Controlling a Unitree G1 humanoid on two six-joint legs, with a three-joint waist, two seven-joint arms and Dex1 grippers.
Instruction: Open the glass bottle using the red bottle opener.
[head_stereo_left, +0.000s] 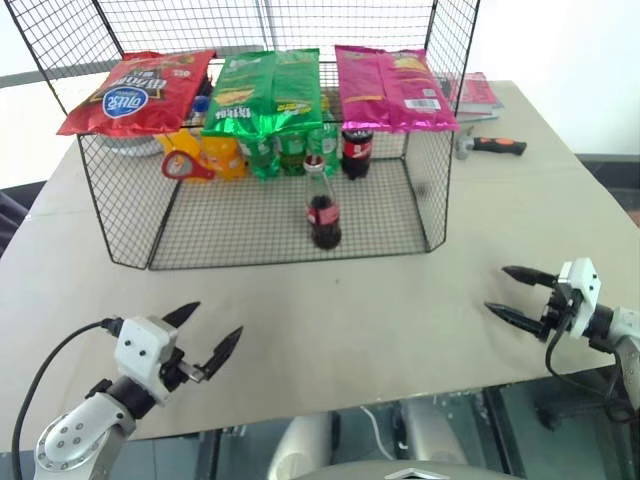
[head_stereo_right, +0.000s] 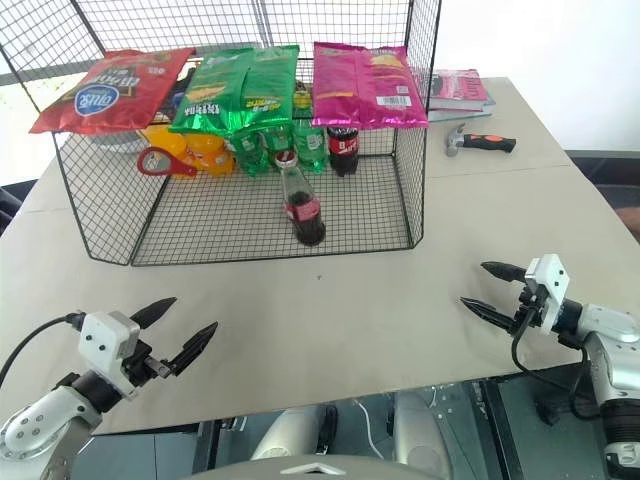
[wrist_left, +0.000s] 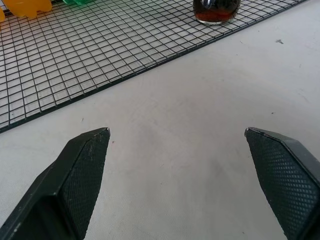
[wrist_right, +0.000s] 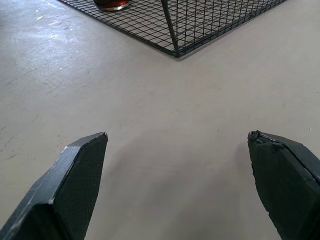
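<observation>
Nearest: left gripper (head_stereo_left: 205, 338) and right gripper (head_stereo_left: 518, 296), both spread wide, empty, low over the table (head_stereo_left: 330, 330). Best to steady the glass bottle (head_stereo_left: 322, 210), upright on the wire rack (head_stereo_left: 135, 215) floor, first. Farther back, red bottle opener (head_stereo_left: 185, 166) beside yellow packs, under chip bags.

Glass bottle (wrist_left: 216, 11): just the base w/ dark liquid past left claw (wrist_left: 177, 132), rest cut by frame edge. Red bottle opener (head_stereo_left: 186, 165), far beyond left claw: handle end in front of orange pack (head_stereo_left: 222, 155). Chip bag (head_stereo_left: 140, 88) print too small to read.
</observation>
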